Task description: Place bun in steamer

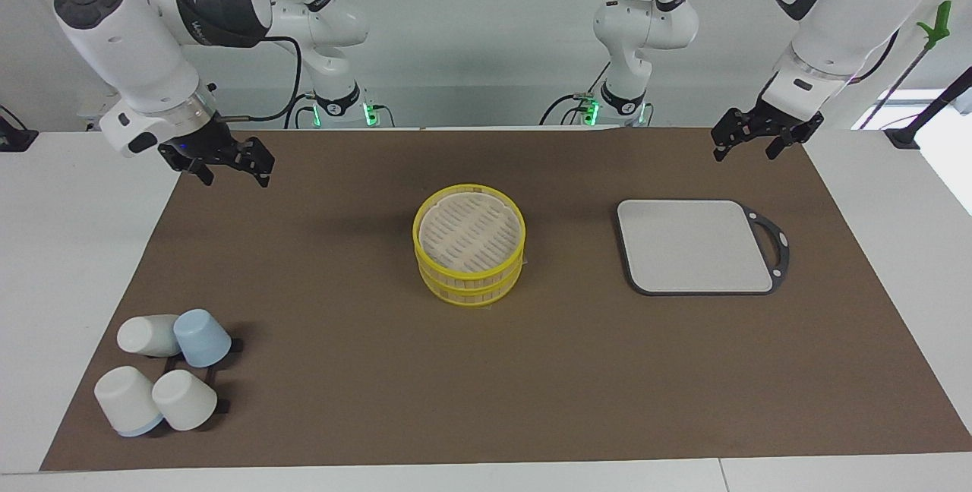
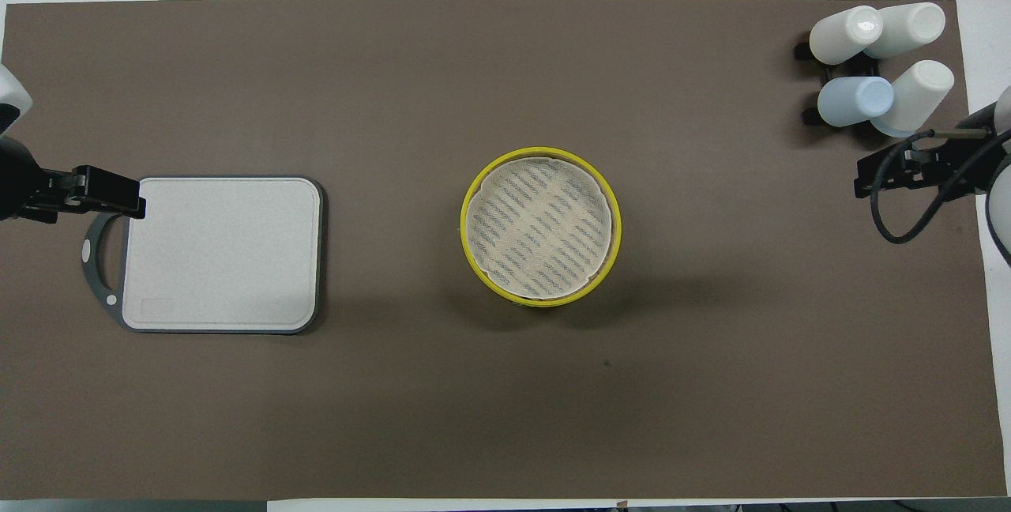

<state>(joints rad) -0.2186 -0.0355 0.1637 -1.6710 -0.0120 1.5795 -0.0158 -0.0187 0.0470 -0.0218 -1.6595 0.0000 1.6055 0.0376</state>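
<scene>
The steamer (image 1: pixel 469 245) stands in the middle of the brown mat, two tiers with yellow rims; its top slatted floor is bare. It also shows in the overhead view (image 2: pixel 541 226). No bun shows in either view. My left gripper (image 1: pixel 748 149) hangs open and empty in the air over the mat's edge at the left arm's end, near the grey board's handle; in the overhead view (image 2: pixel 130 197) it covers the board's edge. My right gripper (image 1: pixel 234 171) hangs open and empty over the mat at the right arm's end, and shows in the overhead view (image 2: pixel 869 178). Both arms wait.
A grey square board with a black handle (image 1: pixel 695 245) (image 2: pixel 221 253) lies toward the left arm's end. Several upturned white and pale blue cups (image 1: pixel 163 370) (image 2: pixel 881 62) stand on a black rack toward the right arm's end, farther from the robots than the steamer.
</scene>
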